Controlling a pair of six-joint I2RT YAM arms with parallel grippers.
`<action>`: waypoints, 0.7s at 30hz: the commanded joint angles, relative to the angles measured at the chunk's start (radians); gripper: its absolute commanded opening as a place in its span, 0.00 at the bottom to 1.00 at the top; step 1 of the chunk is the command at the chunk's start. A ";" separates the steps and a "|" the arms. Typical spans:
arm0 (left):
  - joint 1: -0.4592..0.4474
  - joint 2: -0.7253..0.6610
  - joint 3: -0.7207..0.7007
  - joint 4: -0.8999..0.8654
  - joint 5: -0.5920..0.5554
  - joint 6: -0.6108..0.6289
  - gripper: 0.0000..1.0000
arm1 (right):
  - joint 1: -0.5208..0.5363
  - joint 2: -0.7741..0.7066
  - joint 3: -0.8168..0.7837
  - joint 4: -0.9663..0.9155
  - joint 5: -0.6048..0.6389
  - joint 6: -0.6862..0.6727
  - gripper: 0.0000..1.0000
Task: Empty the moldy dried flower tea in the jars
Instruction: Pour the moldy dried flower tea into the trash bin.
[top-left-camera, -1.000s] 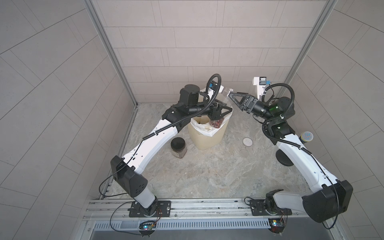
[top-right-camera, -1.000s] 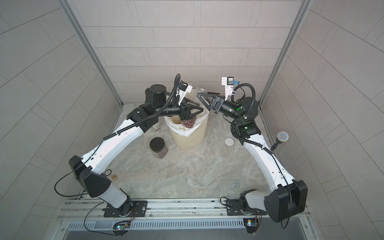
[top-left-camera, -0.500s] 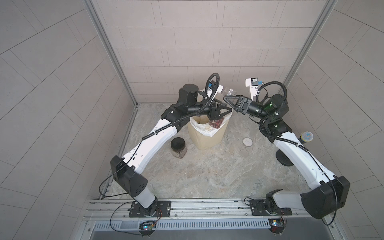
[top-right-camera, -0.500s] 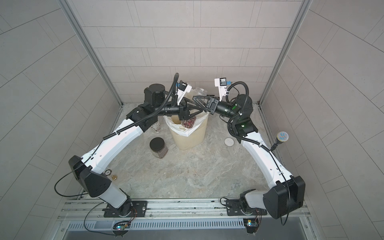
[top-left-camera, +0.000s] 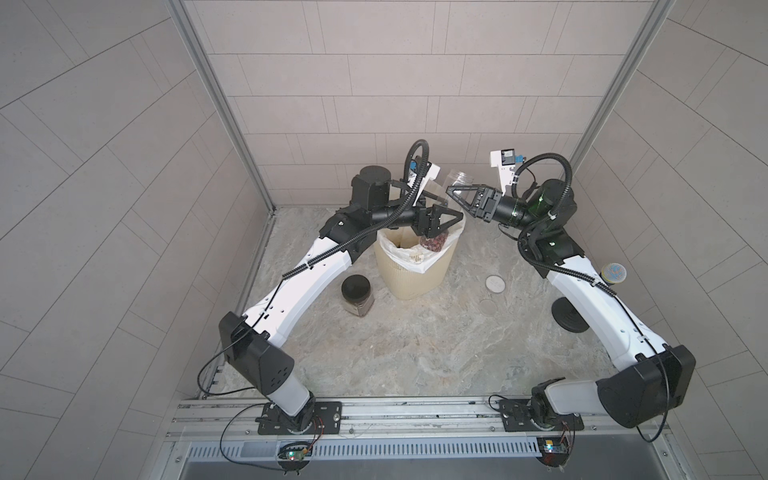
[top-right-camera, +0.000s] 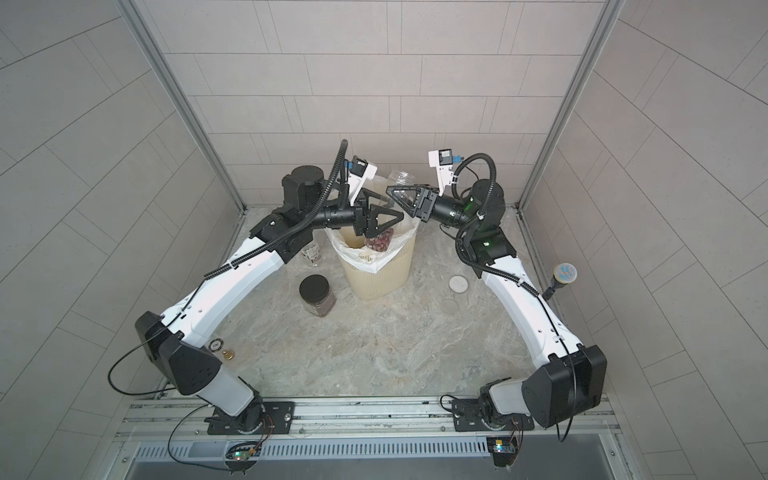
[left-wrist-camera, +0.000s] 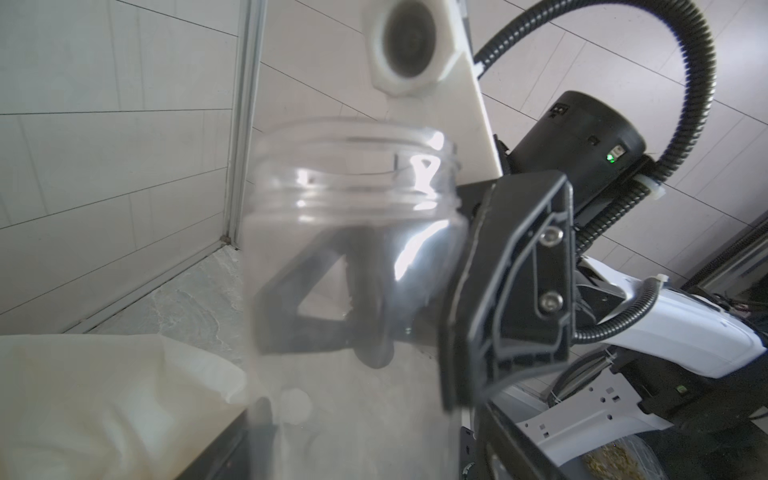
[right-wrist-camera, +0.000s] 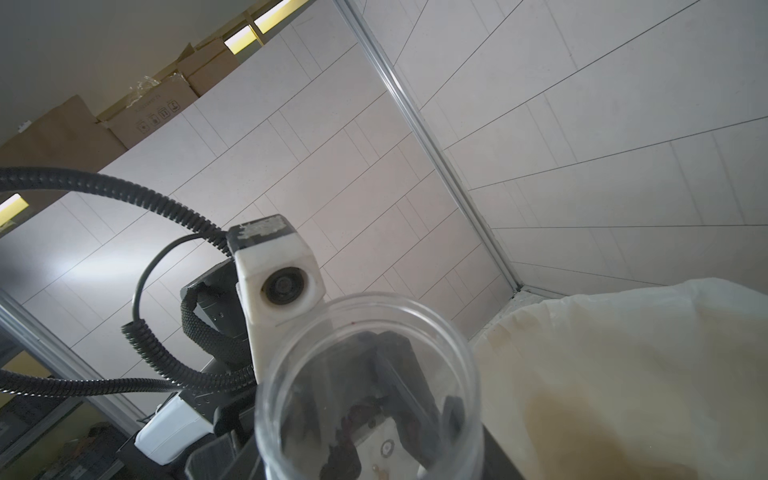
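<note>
— Where are we finding the tall jar (top-left-camera: 457, 183)?
— We are seeing it mouth-up over the bin (top-left-camera: 415, 278), with the tea (top-left-camera: 434, 242) sitting dark red at its lower end.
— And the pincers?
— The right pincer (top-left-camera: 452, 193) is grasping the jar just below its neck. The left pincer (top-left-camera: 449, 214) is standing released, spread around the jar's lower part.

The marbled grey tabletop (top-left-camera: 415, 357) carries a cream ribbed bin (top-left-camera: 419, 282) toward the back, with a black-lidded jar (top-left-camera: 356, 294) upright just beside it. To the bin's right lie 2 round lids near each other, a white lid (top-left-camera: 495, 284) and a clear lid (top-left-camera: 487, 306), and farther right a black disc (top-left-camera: 567, 323), partly hidden.
</note>
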 joint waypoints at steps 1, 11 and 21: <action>0.048 -0.057 -0.038 0.125 0.011 -0.088 0.80 | -0.021 -0.005 0.083 -0.188 0.035 -0.164 0.47; 0.158 -0.099 -0.081 0.117 -0.076 -0.115 0.79 | -0.069 0.113 0.404 -0.695 0.255 -0.641 0.46; 0.194 -0.062 -0.024 0.019 -0.127 -0.096 0.75 | -0.020 0.254 0.697 -1.036 0.599 -1.129 0.45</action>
